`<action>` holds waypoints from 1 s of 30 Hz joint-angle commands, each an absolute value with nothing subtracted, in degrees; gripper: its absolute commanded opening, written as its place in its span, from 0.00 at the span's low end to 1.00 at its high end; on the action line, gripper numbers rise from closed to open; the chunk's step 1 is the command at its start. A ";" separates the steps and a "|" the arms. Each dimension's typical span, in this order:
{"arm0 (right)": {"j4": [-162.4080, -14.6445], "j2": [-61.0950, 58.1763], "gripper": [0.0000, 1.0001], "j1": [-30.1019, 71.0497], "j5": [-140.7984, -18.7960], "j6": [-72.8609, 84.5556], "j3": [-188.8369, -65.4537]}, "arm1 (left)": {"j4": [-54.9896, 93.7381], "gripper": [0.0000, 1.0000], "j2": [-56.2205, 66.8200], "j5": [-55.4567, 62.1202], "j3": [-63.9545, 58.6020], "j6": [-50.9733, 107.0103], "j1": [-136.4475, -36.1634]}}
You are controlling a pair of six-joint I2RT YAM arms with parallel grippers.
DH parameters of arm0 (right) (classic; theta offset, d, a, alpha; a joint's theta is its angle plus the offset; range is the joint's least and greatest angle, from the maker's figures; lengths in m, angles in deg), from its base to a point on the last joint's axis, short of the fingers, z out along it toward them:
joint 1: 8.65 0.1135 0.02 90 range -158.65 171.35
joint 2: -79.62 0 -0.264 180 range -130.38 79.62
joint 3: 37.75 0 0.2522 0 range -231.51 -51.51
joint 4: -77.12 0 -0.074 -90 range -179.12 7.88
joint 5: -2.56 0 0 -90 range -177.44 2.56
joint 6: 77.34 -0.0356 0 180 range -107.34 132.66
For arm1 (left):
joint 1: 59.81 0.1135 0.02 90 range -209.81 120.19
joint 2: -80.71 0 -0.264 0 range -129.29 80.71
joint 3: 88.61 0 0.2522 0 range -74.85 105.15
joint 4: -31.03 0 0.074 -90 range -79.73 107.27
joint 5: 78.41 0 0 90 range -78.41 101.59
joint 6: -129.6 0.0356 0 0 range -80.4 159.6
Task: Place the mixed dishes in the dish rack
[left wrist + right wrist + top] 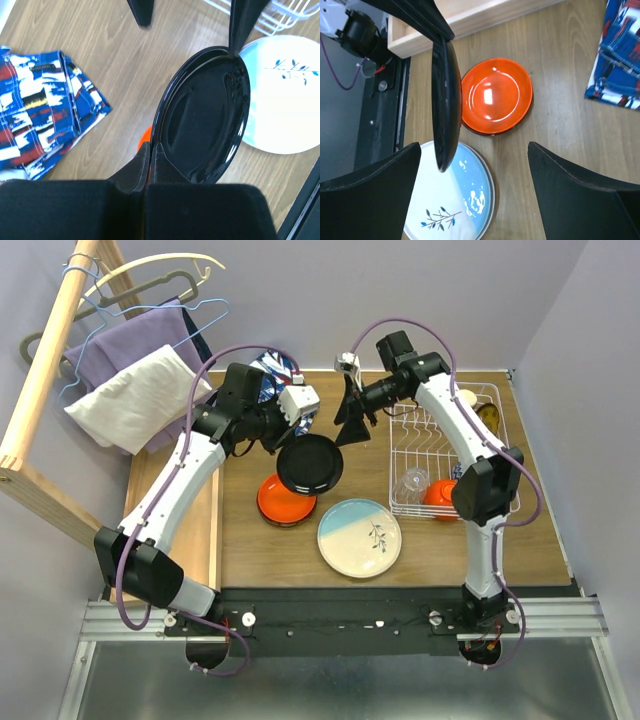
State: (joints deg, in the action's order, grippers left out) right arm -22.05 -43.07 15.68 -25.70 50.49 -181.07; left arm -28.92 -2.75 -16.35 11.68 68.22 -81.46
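- Black fingers of the left gripper (151, 150) pinch together on the rim of a dark plate (205, 125), holding it tilted on edge above the wooden table (125, 65).
- Facing it, the right gripper (475, 145) has its jaws wide apart, one fingertip at the plate's far rim; contact cannot be told.
- An orange-red plate (495, 95) sits under the plate, with a pale blue-cream sprig plate (455, 210) just beside it.
- At the table's right, the white dish rack (440, 445) holds a clear glass (413, 483) and a red bowl (440, 497).
- A patterned cloth (40, 110) lies near the table's rear edge.
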 commanded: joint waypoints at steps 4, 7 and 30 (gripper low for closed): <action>-30.50 -37.45 0.91 17.10 -26.36 47.29 -169.64 | -26.85 0.00 -3.40 -19.61 14.89 65.00 -82.57; -32.95 -37.36 0.82 17.01 -25.13 43.62 -168.41 | -26.41 0.00 -3.58 -19.70 15.94 64.38 -82.74; -48.95 -22.69 0.01 16.40 -77.35 18.82 -156.38 | -14.11 0.60 -0.86 5.00 19.99 52.52 -83.71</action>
